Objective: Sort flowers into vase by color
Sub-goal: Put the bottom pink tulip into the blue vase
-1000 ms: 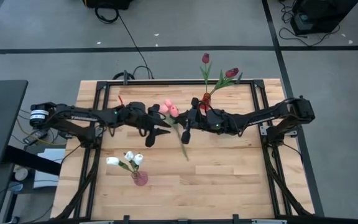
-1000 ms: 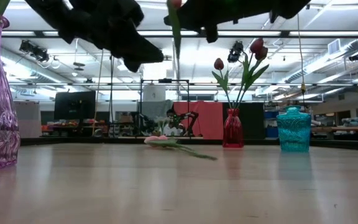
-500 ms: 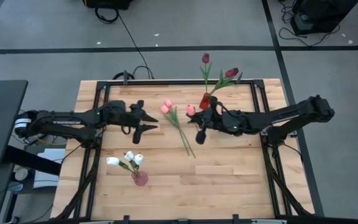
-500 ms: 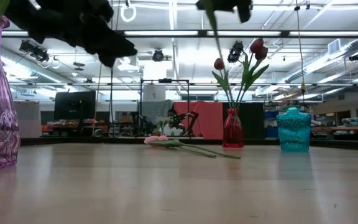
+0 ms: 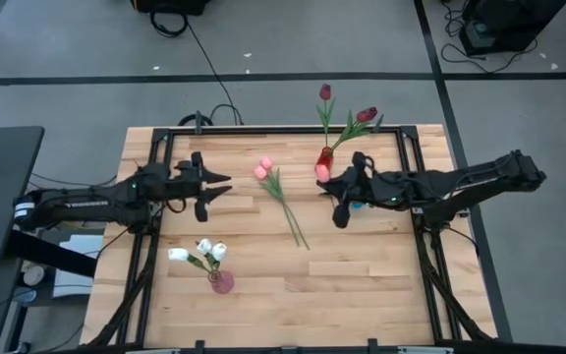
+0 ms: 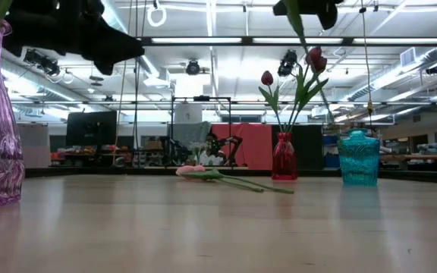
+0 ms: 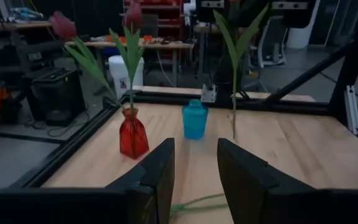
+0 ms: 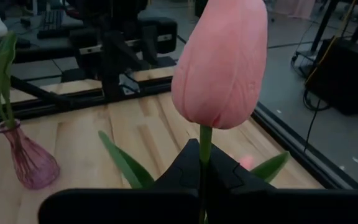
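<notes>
Right gripper, right of centre in the high view, is clamped on the stem of a pink tulip; the bud stands upright above the fingers in the right wrist view. It hangs next to the blue vase, which the high view largely hides under the arm. Left gripper, centre-left, carries nothing, with its fingers parted a little.

Two more pink tulips lie on the bench at upper centre. The red vase holds dark red tulips; the purple vase, lower left, holds white ones.

Risks, as judged:
- The long stem may miss the blue vase's narrow mouth and tip it over.
- The grip is on a slim stem; the flower could swivel or slip.
- The red vase stands close by; the arm could brush its leaves.
</notes>
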